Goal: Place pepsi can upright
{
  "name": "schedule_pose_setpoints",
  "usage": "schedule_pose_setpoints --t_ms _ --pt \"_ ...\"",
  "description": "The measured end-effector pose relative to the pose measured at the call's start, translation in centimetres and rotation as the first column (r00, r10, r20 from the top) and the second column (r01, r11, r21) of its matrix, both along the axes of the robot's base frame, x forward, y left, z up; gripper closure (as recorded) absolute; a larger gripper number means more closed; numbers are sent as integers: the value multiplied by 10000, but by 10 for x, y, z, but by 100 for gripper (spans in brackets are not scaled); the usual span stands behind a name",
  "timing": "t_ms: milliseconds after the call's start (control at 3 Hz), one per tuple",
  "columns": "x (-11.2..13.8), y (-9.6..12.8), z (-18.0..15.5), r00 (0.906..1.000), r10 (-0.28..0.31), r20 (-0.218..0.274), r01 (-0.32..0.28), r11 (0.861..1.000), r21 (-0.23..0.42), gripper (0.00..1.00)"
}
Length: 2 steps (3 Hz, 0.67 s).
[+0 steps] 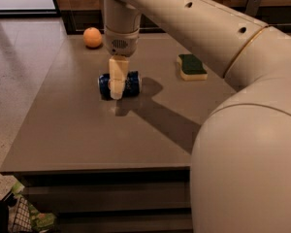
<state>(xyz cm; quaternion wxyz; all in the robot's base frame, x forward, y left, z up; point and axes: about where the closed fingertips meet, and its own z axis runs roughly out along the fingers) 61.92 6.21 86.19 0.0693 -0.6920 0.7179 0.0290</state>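
Observation:
The pepsi can (131, 84) is dark blue and lies on its side on the grey-brown table (77, 135), left of the middle. My gripper (117, 88) hangs straight down from the arm and sits over the middle of the can, its cream-coloured tip reaching down in front of the can's body to about the height of the can's top. The part of the can behind the gripper is hidden.
An orange (92, 37) sits at the table's back left. A green and yellow sponge (192, 67) lies at the back right. My big white arm fills the right side of the view. A wire basket (17, 218) stands on the floor at the lower left.

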Motion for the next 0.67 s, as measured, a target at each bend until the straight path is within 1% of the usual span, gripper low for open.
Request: schedule_pose_setpoints --t_ms 333,667 --pt "-6 5 -21 9996 45 -269 -40 9998 178 0" --pt "-9 11 -36 9989 135 -460 -122 9995 276 18"
